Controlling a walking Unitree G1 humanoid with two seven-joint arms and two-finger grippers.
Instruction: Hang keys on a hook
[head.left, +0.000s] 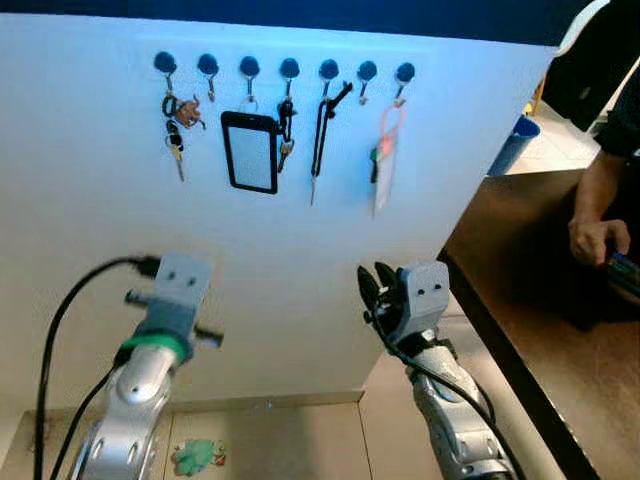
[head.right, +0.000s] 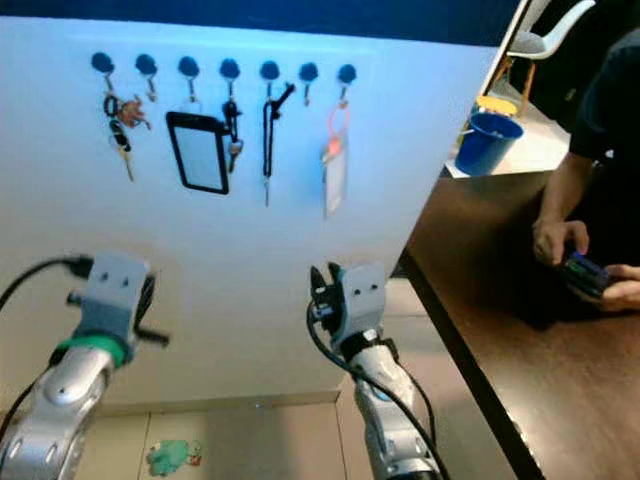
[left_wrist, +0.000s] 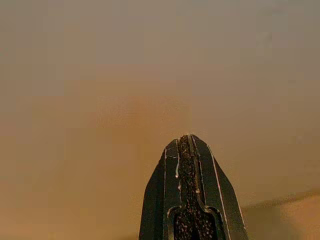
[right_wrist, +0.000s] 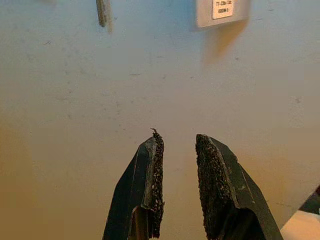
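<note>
We see a silver key bunch already hanging on the far-left blue hook; our left pincer is together, right pincer slightly apart, both empty.

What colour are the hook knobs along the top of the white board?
Dark blue, all seven hook knobs on the white board; clearest in the left eye view.

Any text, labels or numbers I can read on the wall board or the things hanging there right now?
White tag, right wrist view: two short lines of dark print, too small and blurred to read.
Same tag on its orange loop, head views: no print can be made out.
Black-framed card holder: face blank.
Keys and hooks: no readable marks.
Nothing here reads clearly.
</note>
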